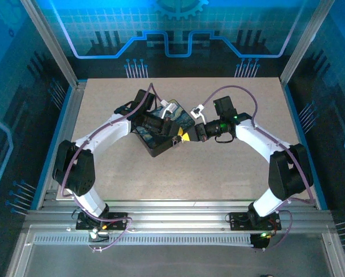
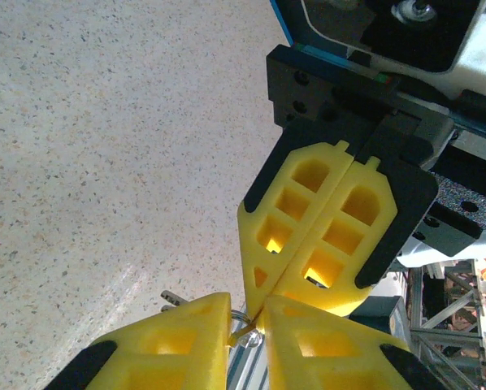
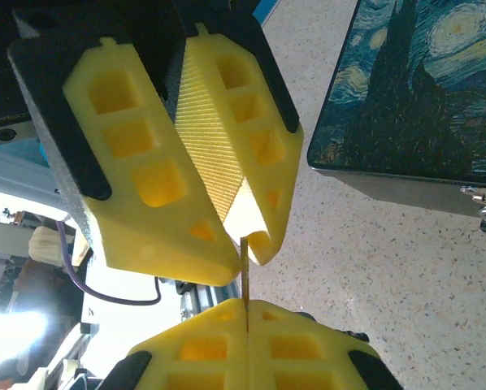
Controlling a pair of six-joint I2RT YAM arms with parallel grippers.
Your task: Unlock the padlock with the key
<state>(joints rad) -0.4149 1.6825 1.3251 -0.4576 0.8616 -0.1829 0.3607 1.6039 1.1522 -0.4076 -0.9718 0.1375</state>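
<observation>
Handover, by the look of it: the right gripper (image 3: 247, 307), jaws pressed flat together, pinches the key (image 3: 245, 272) by one end. The left gripper (image 3: 245, 253), jaws narrowed to a slit, straddles the key's free tip without visibly clamping it. Padlock work has not begun, and the next move calls for one firm grip on the key and a careful line-up with the keyhole. What looks like the padlock (image 3: 483, 203) sits silvery at the front edge of the box (image 3: 414, 89), near both grippers but touching neither.
</observation>
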